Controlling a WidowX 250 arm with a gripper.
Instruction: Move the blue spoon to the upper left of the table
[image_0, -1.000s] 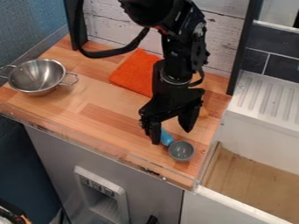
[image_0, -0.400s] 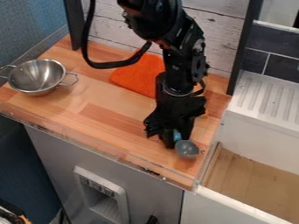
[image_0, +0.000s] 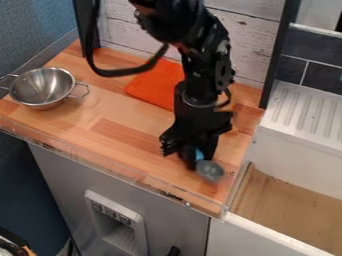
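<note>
Spoon (image_0: 210, 171) sits in the black tool (image_0: 195, 160), its 2 fingers closed on the blue handle; the grey scoop end juts out toward the camera and right, above the near right part of the desk (image_0: 113, 115). An orange cloth (image_0: 153, 86) lies behind the tool, a metal bowl (image_0: 43, 87) with 2 handles well apart leftward, and a white sink (image_0: 294, 147) rightward.

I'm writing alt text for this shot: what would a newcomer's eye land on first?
Probably the black robot arm, coming down from the top edge, its gripper closed on the blue-handled spoon near the counter's front right corner. Next, the bright orange cloth behind it, then the shiny two-handled metal bowl at far left.
</note>
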